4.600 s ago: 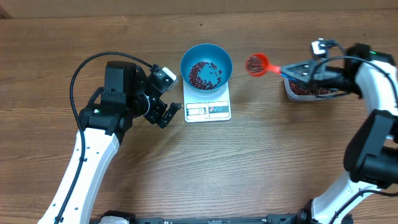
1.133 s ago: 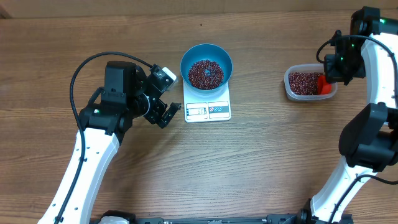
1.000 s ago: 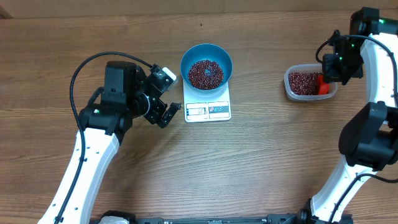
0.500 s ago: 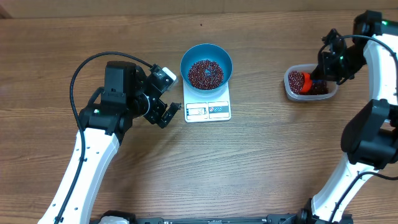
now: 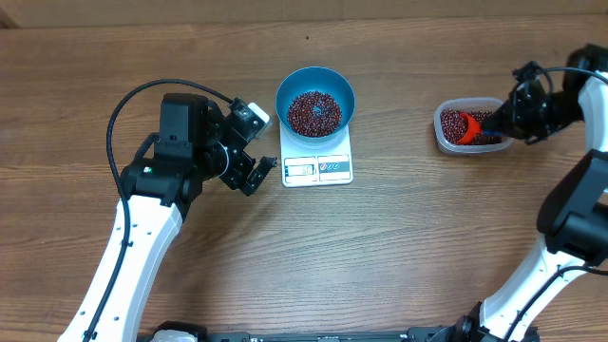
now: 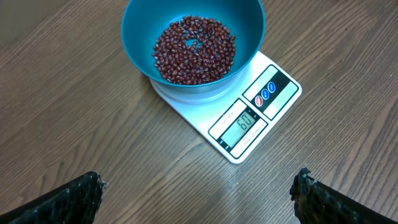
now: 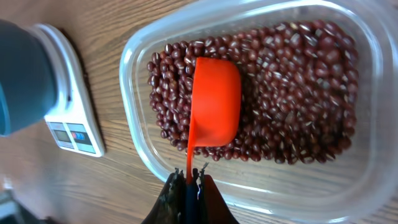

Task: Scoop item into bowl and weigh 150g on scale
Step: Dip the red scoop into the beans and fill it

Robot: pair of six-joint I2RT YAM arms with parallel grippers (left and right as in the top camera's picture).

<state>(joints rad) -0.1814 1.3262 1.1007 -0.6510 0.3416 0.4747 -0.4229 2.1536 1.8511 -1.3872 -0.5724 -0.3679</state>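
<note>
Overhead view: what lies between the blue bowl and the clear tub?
Nothing: only bare table lies between bowl and tub, as the overhead view shows.

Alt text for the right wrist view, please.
The right tool grips a red scoop by the handle, its cup among dark red beans in a clear tub. A white scale and blue bowl show at the left edge.

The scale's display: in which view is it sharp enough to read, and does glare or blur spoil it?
Left wrist view: the display is sharp, without glare, digits turned slantwise. Overhead view: it is too small to read. Right wrist view: the scale sits at the edge, display soft.
</note>
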